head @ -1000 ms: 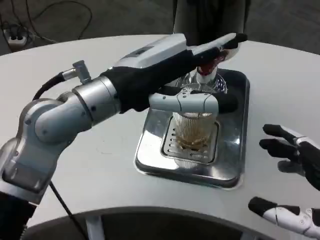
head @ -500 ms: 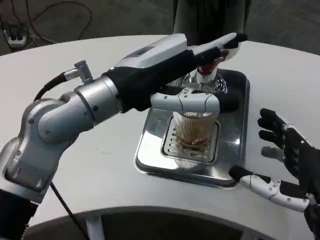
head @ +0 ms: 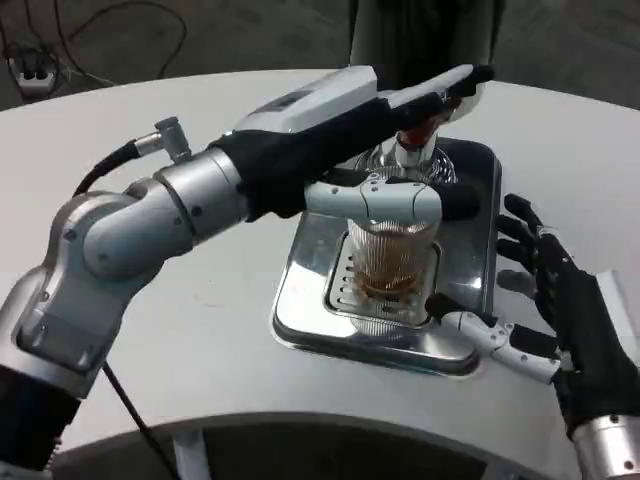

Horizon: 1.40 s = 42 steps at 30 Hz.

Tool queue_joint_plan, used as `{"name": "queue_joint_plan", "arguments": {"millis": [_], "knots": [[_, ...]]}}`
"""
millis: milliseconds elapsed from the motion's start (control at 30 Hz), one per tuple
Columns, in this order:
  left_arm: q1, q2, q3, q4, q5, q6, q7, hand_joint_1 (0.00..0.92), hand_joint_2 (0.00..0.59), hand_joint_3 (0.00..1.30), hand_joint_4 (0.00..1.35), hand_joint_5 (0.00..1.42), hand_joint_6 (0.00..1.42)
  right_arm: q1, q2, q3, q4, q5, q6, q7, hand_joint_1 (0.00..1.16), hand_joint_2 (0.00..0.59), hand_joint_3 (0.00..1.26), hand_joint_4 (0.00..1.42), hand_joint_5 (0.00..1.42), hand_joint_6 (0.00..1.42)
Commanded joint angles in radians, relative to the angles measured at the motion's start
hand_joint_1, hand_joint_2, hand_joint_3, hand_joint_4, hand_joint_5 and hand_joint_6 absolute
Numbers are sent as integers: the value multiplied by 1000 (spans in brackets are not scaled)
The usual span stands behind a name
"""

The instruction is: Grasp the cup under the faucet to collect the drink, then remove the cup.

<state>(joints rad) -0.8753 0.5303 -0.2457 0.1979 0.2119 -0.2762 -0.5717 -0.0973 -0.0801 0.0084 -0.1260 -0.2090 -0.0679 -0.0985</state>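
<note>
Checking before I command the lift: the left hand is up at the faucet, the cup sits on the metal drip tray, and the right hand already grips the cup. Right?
Not quite. In the head view the right hand is open beside the cup, fingers spread, not gripping it. The left hand is at the faucet, and the cup sits on the drip tray.

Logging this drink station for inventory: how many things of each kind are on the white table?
Clear ribbed cup holding amber drink: 1
Shiny steel drip tray with slotted grate: 1
Chrome faucet with red handle: 1
Robot hands, left and right: 0 (both are held above the table)
Total: 3
</note>
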Motion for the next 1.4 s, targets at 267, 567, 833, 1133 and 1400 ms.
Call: {"name": "queue_joint_plan", "arguments": {"millis": [267,567,833,1133,1400], "knots": [[12,3,-74,26,135,10,-12,0,56,0,26,114,44,-121,40,-4,189,-10,-93,-97,904,141,103,161,173,220],[5,3,-78,28,152,12,-6,0,52,0,26,110,44,-177,73,22,273,-27,-123,-147,906,139,94,152,159,216],[1,4,-76,35,153,15,-1,0,53,0,26,105,44,-204,87,36,336,-40,-157,-171,907,139,93,149,158,216],[-23,7,-78,64,157,2,-3,0,56,0,26,111,44,-282,105,51,446,-56,-191,-207,907,139,73,118,135,207],[-24,8,-79,78,159,-3,0,0,56,0,26,113,44,-348,108,55,534,-62,-208,-229,907,139,61,108,124,197]]}}
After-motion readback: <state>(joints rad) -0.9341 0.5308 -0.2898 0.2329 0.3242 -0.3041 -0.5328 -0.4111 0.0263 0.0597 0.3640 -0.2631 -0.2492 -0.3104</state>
